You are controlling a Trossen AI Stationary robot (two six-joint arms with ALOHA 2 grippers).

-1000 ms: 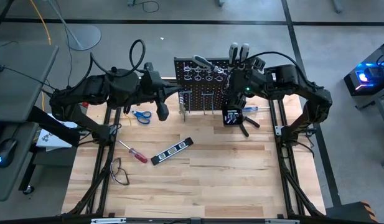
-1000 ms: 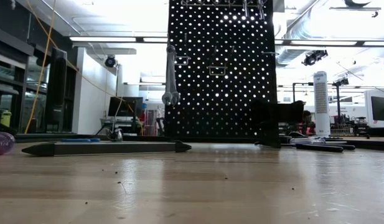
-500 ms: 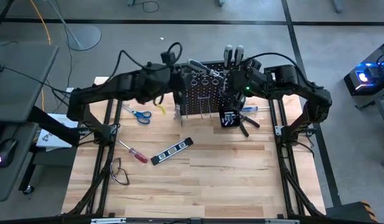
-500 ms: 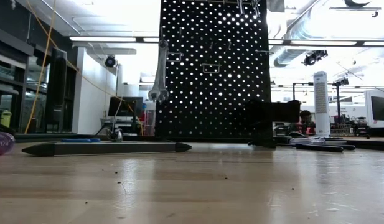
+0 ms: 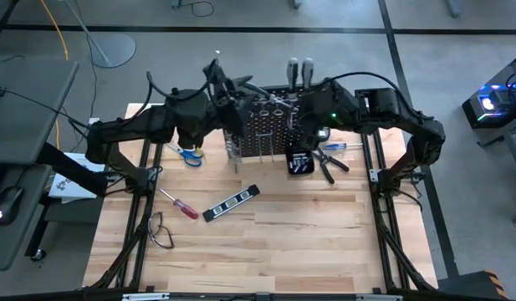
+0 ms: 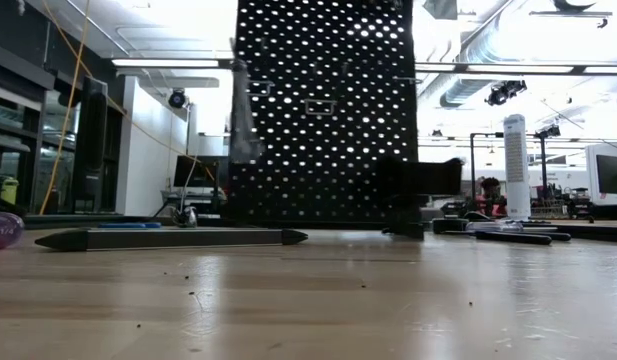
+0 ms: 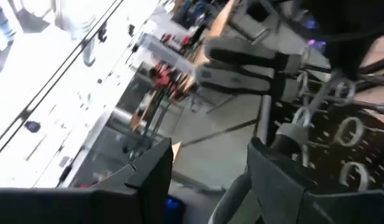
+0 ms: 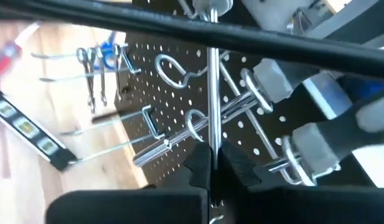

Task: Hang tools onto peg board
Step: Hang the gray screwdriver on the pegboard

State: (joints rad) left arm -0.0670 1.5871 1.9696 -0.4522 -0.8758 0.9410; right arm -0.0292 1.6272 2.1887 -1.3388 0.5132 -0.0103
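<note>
The black peg board (image 5: 266,125) stands upright at the far middle of the table. Two grey-handled screwdrivers (image 8: 272,81) sit in its silver rings, and silver wrenches (image 8: 92,78) hang from its hooks. My right gripper (image 8: 211,163) is in front of the board's face, shut on a thin silver rod (image 8: 211,93). My left gripper (image 7: 210,155) is open at the board's upper left corner (image 5: 227,88), and the grey-and-black handle of a tool reaches in between its fingers. Blue scissors (image 5: 189,155), a red screwdriver (image 5: 181,206) and dark pliers (image 5: 329,163) lie on the table. My right gripper pinches the thin silver rod (image 8: 211,146) between its two fingertips. The rod runs on straight out from the fingers, along them, in front of the board's rings. Which tool it is, and whether its far end rests on the board, cannot be told.
A small black box (image 5: 299,163) stands at the board's right foot. A black level (image 5: 231,203) and clear safety glasses (image 5: 161,230) lie on the wood toward the near left. A blue screwdriver (image 5: 337,146) lies right of the board. A black cable (image 8: 179,28) crosses in front of the board.
The peg board has slid toward the table's left edge, together with the black box, and the wrench at its left edge has swung. My left gripper has swung from beside the board's left edge toward the far edge, to the board's upper left corner, and rolled.
</note>
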